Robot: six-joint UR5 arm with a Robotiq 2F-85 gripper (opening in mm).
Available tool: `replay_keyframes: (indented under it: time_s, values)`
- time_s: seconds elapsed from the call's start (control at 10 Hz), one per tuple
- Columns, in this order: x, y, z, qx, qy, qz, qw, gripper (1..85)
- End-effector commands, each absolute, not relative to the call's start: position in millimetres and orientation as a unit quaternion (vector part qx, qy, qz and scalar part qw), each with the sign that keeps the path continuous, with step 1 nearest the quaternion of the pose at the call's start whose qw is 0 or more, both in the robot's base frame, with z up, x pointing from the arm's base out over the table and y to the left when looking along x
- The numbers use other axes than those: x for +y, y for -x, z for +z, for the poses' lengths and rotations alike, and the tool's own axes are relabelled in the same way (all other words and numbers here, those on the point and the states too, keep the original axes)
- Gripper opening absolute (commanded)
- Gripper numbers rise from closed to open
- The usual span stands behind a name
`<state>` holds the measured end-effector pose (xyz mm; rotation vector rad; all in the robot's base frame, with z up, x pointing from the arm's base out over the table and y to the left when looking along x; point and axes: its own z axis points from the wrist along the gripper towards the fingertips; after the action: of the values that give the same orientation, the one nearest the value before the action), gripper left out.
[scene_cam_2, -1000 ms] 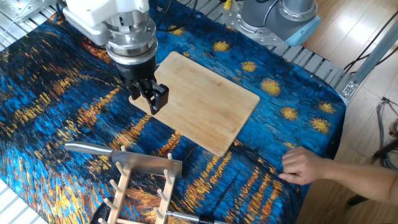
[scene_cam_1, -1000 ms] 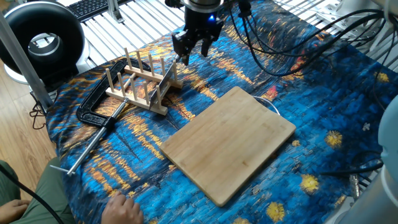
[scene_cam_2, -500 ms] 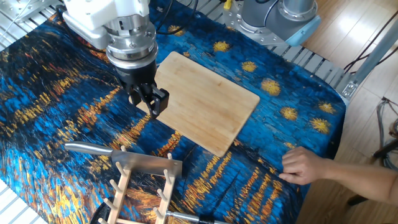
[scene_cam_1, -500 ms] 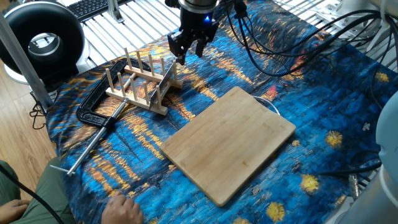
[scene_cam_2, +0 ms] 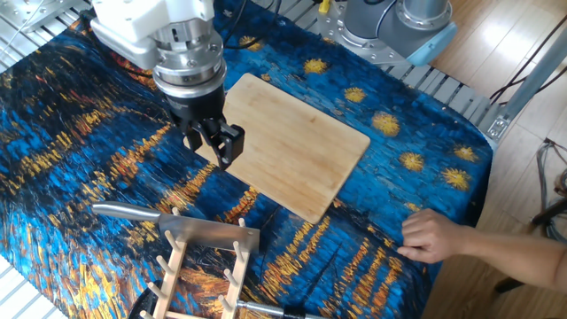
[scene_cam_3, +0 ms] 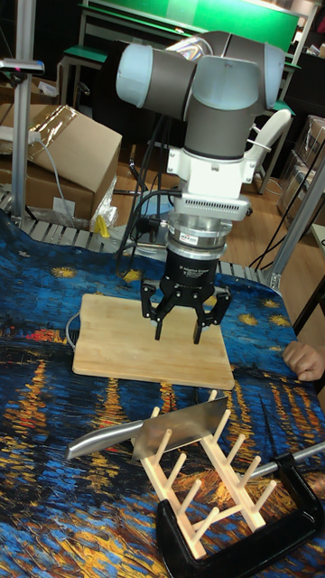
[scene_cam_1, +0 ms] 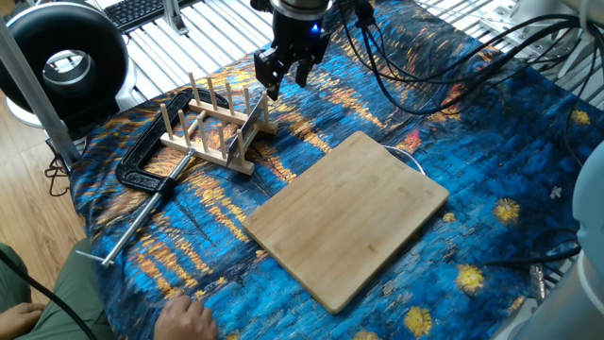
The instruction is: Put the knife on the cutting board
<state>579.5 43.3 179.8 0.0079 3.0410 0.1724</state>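
Blue-clothed surface point(scene_cam_2: 80, 124): empty fingers point(scene_cam_3: 178, 329) spread wide near the knife point(scene_cam_3: 158, 430); best straddle the slim handle, clear of the rack point(scene_cam_3: 206, 482).

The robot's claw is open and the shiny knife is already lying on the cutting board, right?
Not quite. The gripper is open, but the knife isn't on the cutting board. It's resting in the wooden dish rack, as the tall fixed view shows. The board has nothing on it.
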Motion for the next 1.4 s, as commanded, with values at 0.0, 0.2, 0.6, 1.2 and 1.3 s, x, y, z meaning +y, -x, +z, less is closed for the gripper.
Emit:
replay_keyframes:
  time_s: [0.0,0.2,0.6,1.2,1.3]
  values:
    - [48,-581,186,0.996,0.001,0.07,0.06,58.7]
    - [49,-591,187,0.994,-0.002,0.072,0.079,59.3]
    - [37,-581,184,0.996,-0.033,0.051,0.058,69.0]
    - [66,-608,167,0.992,-0.102,0.064,0.045,66.3]
    - [70,-614,162,0.992,-0.102,0.063,0.045,66.3]
